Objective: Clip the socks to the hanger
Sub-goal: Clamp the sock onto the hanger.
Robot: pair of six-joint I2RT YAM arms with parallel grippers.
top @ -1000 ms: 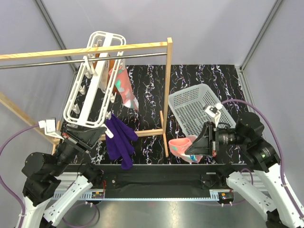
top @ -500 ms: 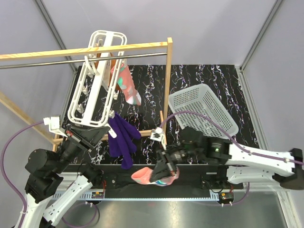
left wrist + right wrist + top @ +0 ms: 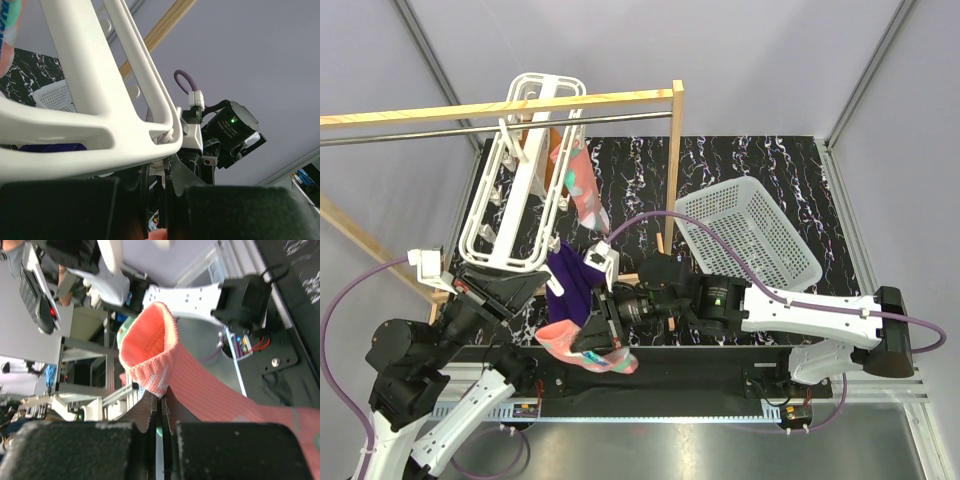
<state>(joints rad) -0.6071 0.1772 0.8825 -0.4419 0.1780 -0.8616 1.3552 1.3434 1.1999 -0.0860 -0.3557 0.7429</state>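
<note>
Progress: partly done | hung sock (image 3: 578,185): clipped to hanger (image 3: 523,175), right side | held sock (image 3: 165,360): cuff pinched in right claw (image 3: 161,401), low, near hanger's near end, unclipped | left claw (image 3: 159,176): apparently clamped on hanger's near rim | purple sock (image 3: 568,285): also hung | to do: clip held sock

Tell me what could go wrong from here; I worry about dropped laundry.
1. The right hand pinches only the rim of the pink sock at its cuff, so it might slip out.
2. The purple sock hangs right beside the pink one at the lower end of the hanger and could get snagged or knocked.
3. The left hand grips that end of the hanger; a bump might swing it.
</note>
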